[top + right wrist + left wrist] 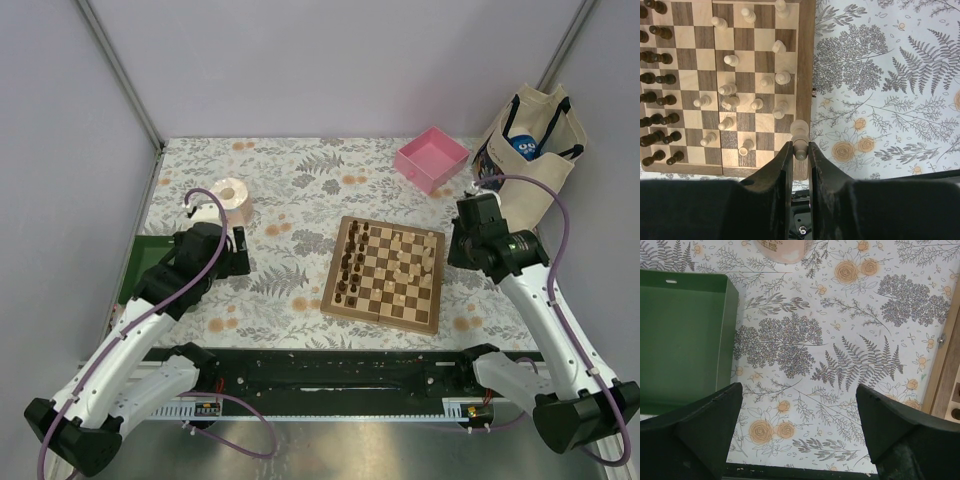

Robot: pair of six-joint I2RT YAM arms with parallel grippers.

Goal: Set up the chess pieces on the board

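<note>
The board [385, 272] lies right of the table's middle. Dark pieces [348, 262] stand along its left columns; pale pieces [410, 262] are scattered over its right half. In the right wrist view the board [805, 60] fills the upper left, with dark pieces [657, 97] in two columns and pale pieces [730, 90] loose, all standing upright. My right gripper [800, 150] is shut on a pale piece [800, 135], held above the board's right border. My left gripper [799, 405] is open and empty over the flowered cloth, left of the board [945, 385].
A green tray [685, 340] lies at the left table edge. A pink roll [230, 200] stands behind my left gripper. A pink square tray [432, 158] and a tote bag [530, 150] sit at the back right.
</note>
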